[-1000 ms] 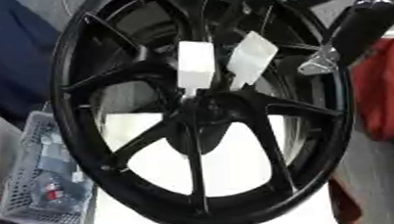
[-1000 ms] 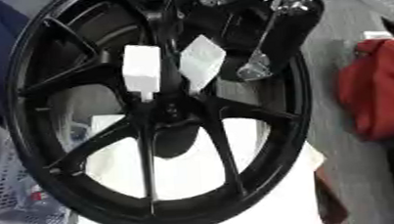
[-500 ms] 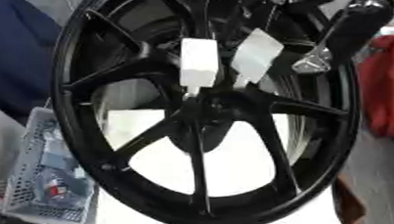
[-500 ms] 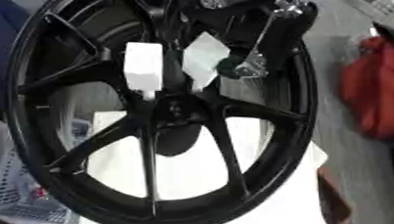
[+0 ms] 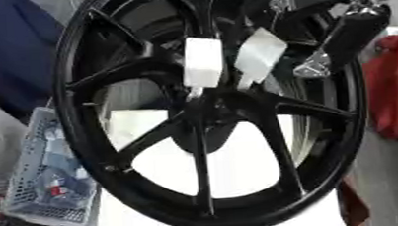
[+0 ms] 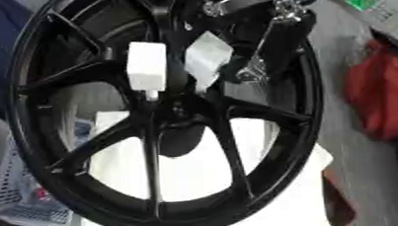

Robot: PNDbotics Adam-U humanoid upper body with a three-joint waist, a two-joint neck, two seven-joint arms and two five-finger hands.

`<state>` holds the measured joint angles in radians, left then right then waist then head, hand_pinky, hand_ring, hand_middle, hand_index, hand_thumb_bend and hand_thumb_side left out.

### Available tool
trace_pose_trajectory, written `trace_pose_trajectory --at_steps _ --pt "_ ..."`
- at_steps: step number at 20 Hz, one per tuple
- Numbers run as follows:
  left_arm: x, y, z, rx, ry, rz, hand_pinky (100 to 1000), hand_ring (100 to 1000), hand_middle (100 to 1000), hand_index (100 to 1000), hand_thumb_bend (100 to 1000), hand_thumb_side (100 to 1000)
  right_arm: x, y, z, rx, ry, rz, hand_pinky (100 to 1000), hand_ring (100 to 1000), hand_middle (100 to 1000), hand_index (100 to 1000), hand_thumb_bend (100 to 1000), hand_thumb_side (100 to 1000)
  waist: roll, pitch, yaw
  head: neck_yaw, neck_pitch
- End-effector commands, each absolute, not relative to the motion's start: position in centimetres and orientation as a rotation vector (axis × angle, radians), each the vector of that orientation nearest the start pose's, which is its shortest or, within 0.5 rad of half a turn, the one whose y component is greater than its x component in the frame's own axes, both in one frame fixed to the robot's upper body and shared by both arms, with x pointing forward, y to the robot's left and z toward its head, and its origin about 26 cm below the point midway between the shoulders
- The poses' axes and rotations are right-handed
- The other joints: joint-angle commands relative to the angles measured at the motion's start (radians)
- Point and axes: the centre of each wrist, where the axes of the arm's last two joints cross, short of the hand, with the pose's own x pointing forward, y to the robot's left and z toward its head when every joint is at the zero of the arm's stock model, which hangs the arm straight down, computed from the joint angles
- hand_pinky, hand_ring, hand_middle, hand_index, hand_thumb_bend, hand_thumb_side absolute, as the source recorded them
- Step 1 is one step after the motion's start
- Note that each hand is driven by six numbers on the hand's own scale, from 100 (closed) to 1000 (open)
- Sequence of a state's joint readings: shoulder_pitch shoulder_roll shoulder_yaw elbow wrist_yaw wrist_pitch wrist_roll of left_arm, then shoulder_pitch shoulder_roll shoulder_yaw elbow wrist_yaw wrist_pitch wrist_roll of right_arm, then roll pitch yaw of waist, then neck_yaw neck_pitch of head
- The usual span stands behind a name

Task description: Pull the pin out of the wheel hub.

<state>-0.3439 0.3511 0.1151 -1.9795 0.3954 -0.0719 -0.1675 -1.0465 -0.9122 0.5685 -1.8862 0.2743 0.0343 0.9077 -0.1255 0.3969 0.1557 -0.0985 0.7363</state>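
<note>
Right hand [image 5: 347, 39] reached in from upper right over black wheel hub [image 5: 204, 115] rim; grasp state not discernible. Two white tabs [image 5: 203, 63] projected from hub centre.

A white table [image 5: 232, 167] fills the lower middle. A mesh basket [image 5: 43, 193] sits off its left edge, a red bag [image 5: 396, 93] off its right, grey floor [image 6: 353, 174] beyond.

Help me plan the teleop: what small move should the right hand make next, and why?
Probably bring the right hand leftward to the nearer white tag. Both tags stand at the wheel hub, and the hand is beside them, touching neither.
</note>
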Motion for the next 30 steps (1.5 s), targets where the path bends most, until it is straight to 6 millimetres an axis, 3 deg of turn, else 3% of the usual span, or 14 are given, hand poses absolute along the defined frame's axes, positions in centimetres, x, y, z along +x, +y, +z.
trace_pose_trajectory --at_steps 1,3,5,6,14,18,23,30 --pt "30.2 28.7 23.0 -0.274 -2.403 -0.326 824 598 733 888 169 844 31.2 -19.0 35.9 0.829 1.805 -2.963 894 888 711 849 152 100 0.01 -0.017 0.001 -0.001 -0.007" --pt "30.2 28.7 22.9 -0.274 -2.401 -0.328 824 598 733 888 170 846 31.2 -18.9 36.0 0.818 1.829 -2.96 878 860 576 757 100 100 0.01 -0.016 0.0 0.0 -0.006" --pt "30.2 28.7 22.9 -0.273 -2.399 -0.331 824 598 734 888 171 847 31.1 -18.9 36.3 0.809 1.874 -2.936 871 846 531 713 100 100 0.011 -0.016 -0.002 0.002 -0.004" --pt "30.1 28.7 22.9 -0.272 -2.398 -0.332 824 598 734 888 172 847 31.0 -18.9 36.3 0.804 1.903 -2.919 859 821 467 658 100 100 0.011 -0.016 -0.002 0.002 -0.003" --pt "30.1 28.8 22.9 -0.269 -2.395 -0.338 825 600 736 888 176 849 31.0 -18.9 36.4 0.761 2.08 -2.828 795 711 305 483 100 100 0.011 -0.019 -0.005 0.002 0.001" --pt "30.1 28.9 22.9 -0.267 -2.395 -0.332 825 600 736 888 178 850 31.2 -19.2 36.9 0.774 2.131 -2.803 777 675 268 413 100 127 0.011 -0.022 -0.006 0.002 0.003" --pt "30.1 29.0 22.8 -0.26 -2.397 -0.317 825 601 736 888 179 848 30.9 -20.0 38.3 0.807 2.192 -2.764 773 656 252 391 100 141 0.013 -0.026 -0.013 0.002 0.005" --pt "30.0 29.2 22.6 -0.248 -2.397 -0.303 825 601 736 888 179 847 30.0 -23.5 40.4 0.965 2.432 -2.575 776 640 234 392 100 102 0.018 -0.032 -0.024 -0.001 0.006"
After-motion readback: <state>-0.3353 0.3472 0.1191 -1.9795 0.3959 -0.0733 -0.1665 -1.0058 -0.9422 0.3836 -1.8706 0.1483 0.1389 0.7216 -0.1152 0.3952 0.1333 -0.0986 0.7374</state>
